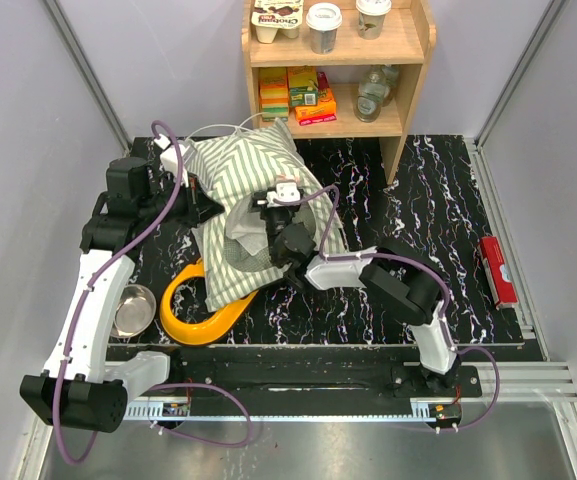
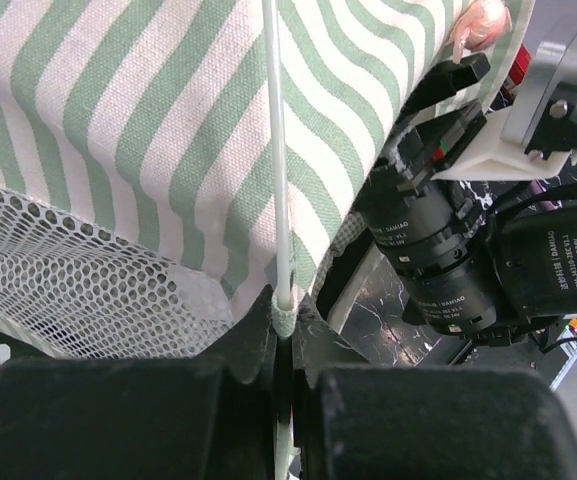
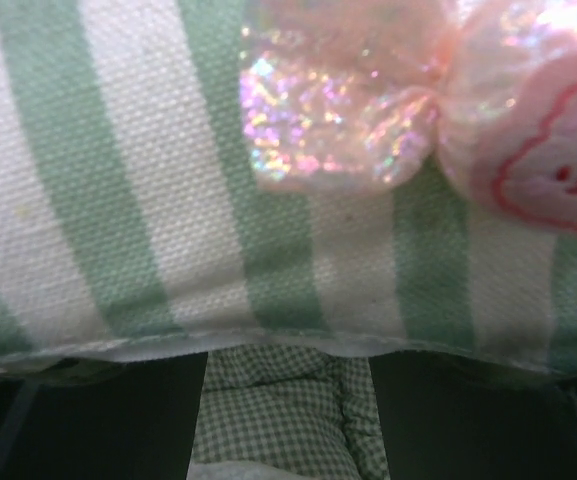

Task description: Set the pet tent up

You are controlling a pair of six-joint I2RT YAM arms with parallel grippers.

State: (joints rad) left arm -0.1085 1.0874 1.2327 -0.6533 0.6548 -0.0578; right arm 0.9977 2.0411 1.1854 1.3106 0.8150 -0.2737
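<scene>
The pet tent, green-and-white striped fabric, stands partly set up left of the middle of the table. My left gripper is at its left edge. In the left wrist view this gripper is shut on the end of a thin white pole, where the pole enters a mesh sleeve beside the white mesh panel. My right gripper presses into the tent's middle. In its wrist view the right gripper stands open. A green checked quilted cushion lies between the fingers, under the striped edge. A pink glittery bow sits on the fabric.
A yellow bowl holder lies partly under the tent's near edge, with a metal bowl to its left. A wooden shelf with boxes, cups and bottles stands at the back. A red object lies near the right edge.
</scene>
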